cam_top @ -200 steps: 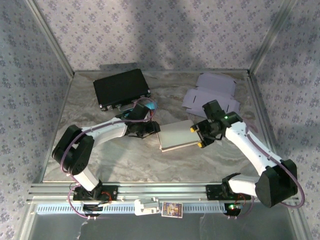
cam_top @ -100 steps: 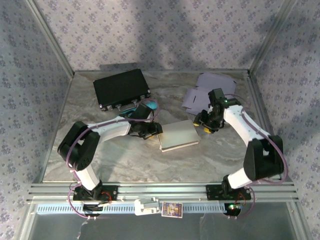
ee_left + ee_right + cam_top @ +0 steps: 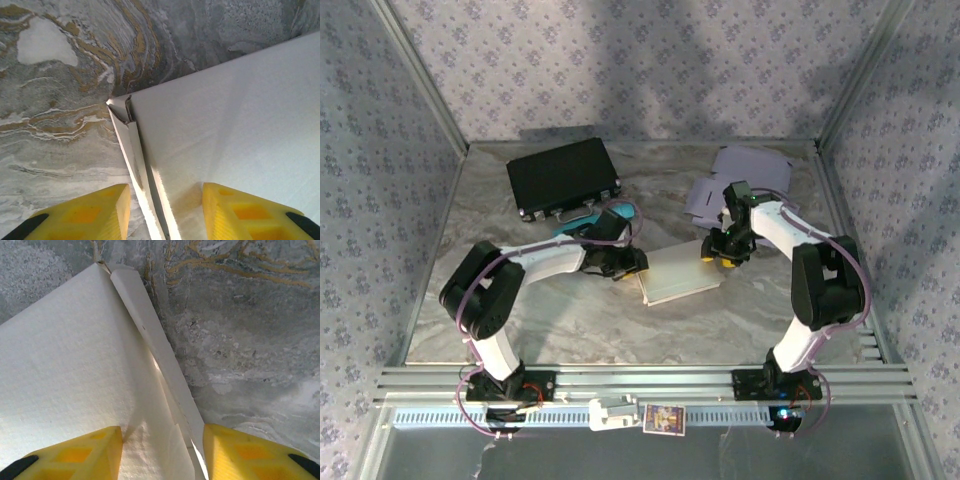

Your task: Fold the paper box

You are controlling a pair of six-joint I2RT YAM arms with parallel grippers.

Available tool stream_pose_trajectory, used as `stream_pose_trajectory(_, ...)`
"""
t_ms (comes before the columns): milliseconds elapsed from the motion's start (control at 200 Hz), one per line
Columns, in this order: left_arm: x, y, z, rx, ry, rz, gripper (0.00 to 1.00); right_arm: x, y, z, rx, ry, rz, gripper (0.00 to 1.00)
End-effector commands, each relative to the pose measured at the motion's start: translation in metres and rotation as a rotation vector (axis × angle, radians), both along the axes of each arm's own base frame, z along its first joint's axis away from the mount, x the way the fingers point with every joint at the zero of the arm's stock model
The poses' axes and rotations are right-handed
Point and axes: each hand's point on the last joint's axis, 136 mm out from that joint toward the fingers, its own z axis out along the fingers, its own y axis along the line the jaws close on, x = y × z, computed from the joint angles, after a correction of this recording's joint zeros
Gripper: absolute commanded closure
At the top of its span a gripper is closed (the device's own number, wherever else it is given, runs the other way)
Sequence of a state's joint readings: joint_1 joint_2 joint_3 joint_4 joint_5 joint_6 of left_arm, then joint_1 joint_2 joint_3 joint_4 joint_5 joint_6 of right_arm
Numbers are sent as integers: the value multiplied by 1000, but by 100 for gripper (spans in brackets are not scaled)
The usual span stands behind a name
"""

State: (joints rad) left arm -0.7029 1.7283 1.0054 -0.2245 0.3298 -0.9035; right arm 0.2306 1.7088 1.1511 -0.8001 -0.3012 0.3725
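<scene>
Lab robot cell: aluminium frame [image 3: 640, 385], patterned wall panels [image 3: 650, 70], marble-print tabletop [image 3: 570, 315].

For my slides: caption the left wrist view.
Left gripper astride the side edge of the flat white paper box on the grey marbled table.

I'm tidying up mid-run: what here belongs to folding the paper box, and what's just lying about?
In the job: white paper box, left tool and right tool straddling its opposite edges.
Lying about: black case, flat unfolded box blanks at the back.
</scene>
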Motion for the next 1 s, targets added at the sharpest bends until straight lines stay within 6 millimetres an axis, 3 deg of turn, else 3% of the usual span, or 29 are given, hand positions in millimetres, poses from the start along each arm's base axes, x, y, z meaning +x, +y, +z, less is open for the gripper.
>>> stream_pose_trajectory(0,-8,1,-10,11,32,-11,57,-8,1,-11,13,29,14,58)
stream_pose_trajectory(295,-8,4,-2,24,13,-24,54,-20,-5,-29,-19,77,-1,62)
stream_pose_trajectory(645,-22,-12,10,-74,46,-76,56,-17,-1,-19,0,58,-6,62)
stream_pose_trajectory(994,-27,-7,-5,-20,86,-74,63,-18,1,-19,22,65,-6,63)
